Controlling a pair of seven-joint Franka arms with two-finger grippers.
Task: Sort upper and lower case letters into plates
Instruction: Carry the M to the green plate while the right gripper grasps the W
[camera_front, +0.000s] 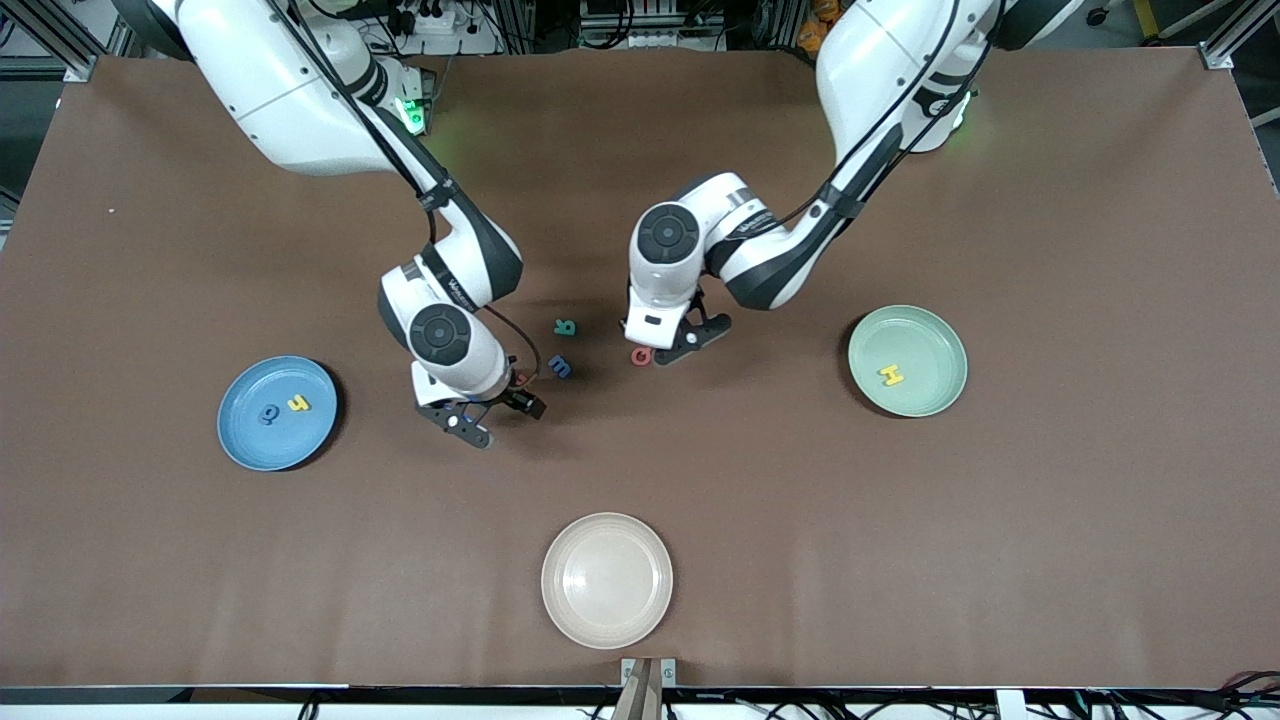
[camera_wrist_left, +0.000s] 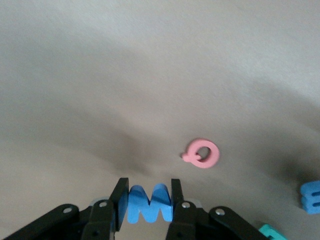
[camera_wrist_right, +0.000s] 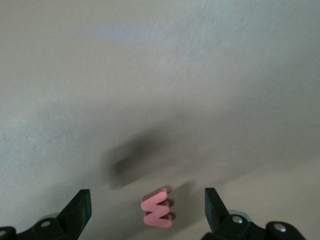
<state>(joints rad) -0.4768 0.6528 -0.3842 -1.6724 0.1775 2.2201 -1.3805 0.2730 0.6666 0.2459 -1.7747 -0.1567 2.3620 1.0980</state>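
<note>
Brown table (camera_front: 900, 560), 3 plates: 1 blue plate (camera_front: 240, 440) toward the right arm's end holding 2 letters, a blue Q (camera_front: 268, 413) and a yellow y (camera_front: 298, 404); 1 mint green plate (camera_front: 935, 335) toward the left arm's end holding 1 yellow H (camera_front: 891, 375); 1 cream plate (camera_front: 607, 580) nearest the front camera.

Loose on the table between the arms, 4 letters: teal letter (camera_front: 566, 326), blue letter (camera_front: 560, 367), red Q (camera_front: 641, 355), pink W (camera_wrist_right: 158, 208).

Left gripper (camera_wrist_left: 148, 200) pinched on 1 blue M (camera_wrist_left: 149, 204), over the table near the red Q.

Right gripper (camera_wrist_right: 148, 207) spread wide, holding nothing, over the pink W.
</note>
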